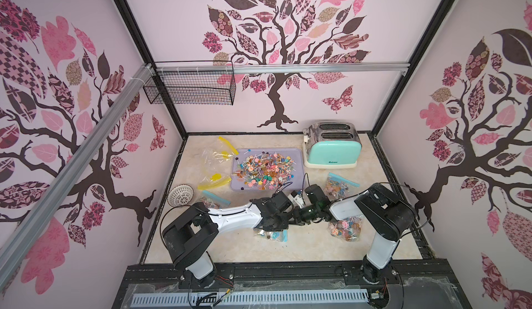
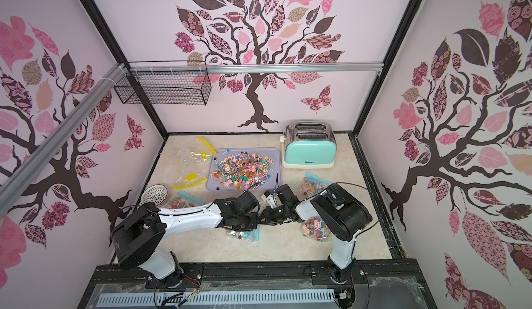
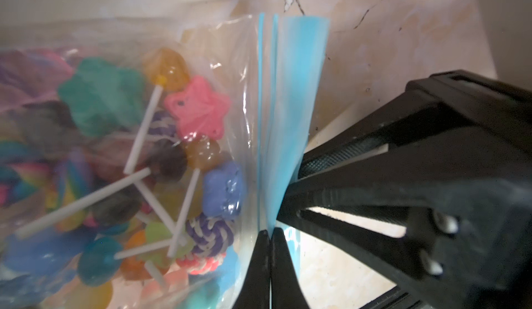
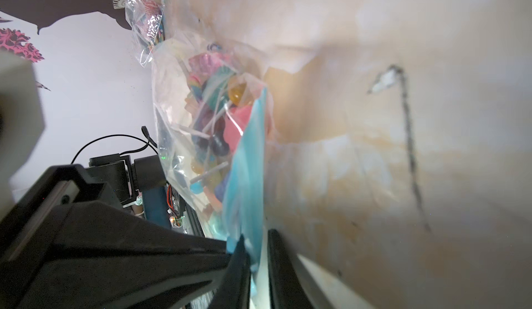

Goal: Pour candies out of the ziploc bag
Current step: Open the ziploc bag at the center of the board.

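Forearms [image 1: 236, 211] meet low over table [image 1: 259, 251]; left jaws clench ziploc bag [image 3: 293, 91], right jaws straddle it, grip unclear.

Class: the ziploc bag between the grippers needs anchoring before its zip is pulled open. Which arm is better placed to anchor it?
Left, probably. The left gripper is shut on the ziploc bag at its blue zip strip, ready to anchor. The right gripper has its jaws apart around the strip, unclamped.
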